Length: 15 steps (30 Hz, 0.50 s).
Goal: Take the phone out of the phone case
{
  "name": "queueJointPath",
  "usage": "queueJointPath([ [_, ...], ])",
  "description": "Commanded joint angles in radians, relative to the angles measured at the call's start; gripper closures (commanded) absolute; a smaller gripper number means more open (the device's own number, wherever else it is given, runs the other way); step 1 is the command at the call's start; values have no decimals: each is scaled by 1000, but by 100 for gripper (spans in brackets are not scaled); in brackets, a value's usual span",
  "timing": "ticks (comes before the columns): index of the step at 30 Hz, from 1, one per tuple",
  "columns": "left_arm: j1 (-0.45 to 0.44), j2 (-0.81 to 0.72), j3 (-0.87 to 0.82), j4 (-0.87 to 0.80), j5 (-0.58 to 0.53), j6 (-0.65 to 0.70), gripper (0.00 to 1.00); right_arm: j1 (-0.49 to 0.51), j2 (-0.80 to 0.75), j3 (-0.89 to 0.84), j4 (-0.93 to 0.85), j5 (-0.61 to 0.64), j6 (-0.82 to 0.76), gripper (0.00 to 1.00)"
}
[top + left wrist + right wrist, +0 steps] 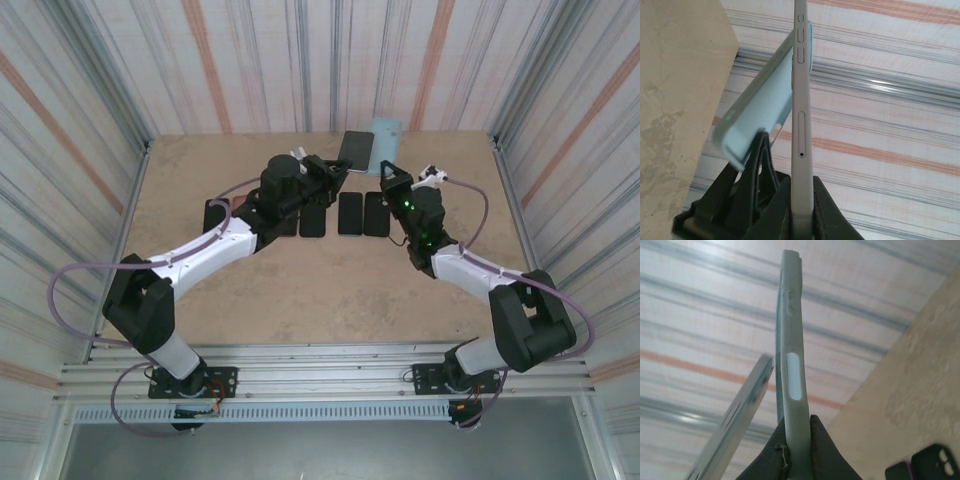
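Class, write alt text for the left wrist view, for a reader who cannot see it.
The left gripper has its jaws shut on the lower end of a grey phone, seen edge-on and upright. A pale blue phone case leans away to its left, against a striped wall, with the tan table at the far left.

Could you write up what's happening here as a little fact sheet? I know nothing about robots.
Left jaws: shut on the grey phone, gripped edge-on
Right jaws: shut on the pale blue phone case
Phone and case: splayed apart at the gripped ends; can't tell if the far ends still touch
Table: row of dark phones or cases lying flat
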<state>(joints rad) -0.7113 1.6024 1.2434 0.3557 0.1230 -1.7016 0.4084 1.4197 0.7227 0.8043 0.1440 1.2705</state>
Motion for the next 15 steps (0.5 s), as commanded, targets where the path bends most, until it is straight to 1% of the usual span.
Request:
queueJointPath([
  [1, -14, -55, 24, 41, -41, 34, 100, -37, -42, 24, -79, 24, -46, 98],
  [3, -16, -41, 47, 24, -34, 53, 100, -82, -64, 36, -153, -55, -76, 98],
  [4, -18, -33, 54, 19, -33, 56, 100, -97, -80, 41, -195, -73, -90, 98],
  [6, -29, -8, 59, 33, -45, 63, 100, -142, -123, 50, -310, -92, -180, 98],
  [8, -42, 20, 62, 37, -65, 69, 100, -192, -163, 46, -362, -112, -238, 98],
  [11, -63, 68, 83, 36, -112, 94, 100, -291, -194, 85, -482, -220, -310, 97],
  [15, -78, 168, 142, 63, -131, 122, 100, -386, -210, 135, -624, -329, -394, 97],
])
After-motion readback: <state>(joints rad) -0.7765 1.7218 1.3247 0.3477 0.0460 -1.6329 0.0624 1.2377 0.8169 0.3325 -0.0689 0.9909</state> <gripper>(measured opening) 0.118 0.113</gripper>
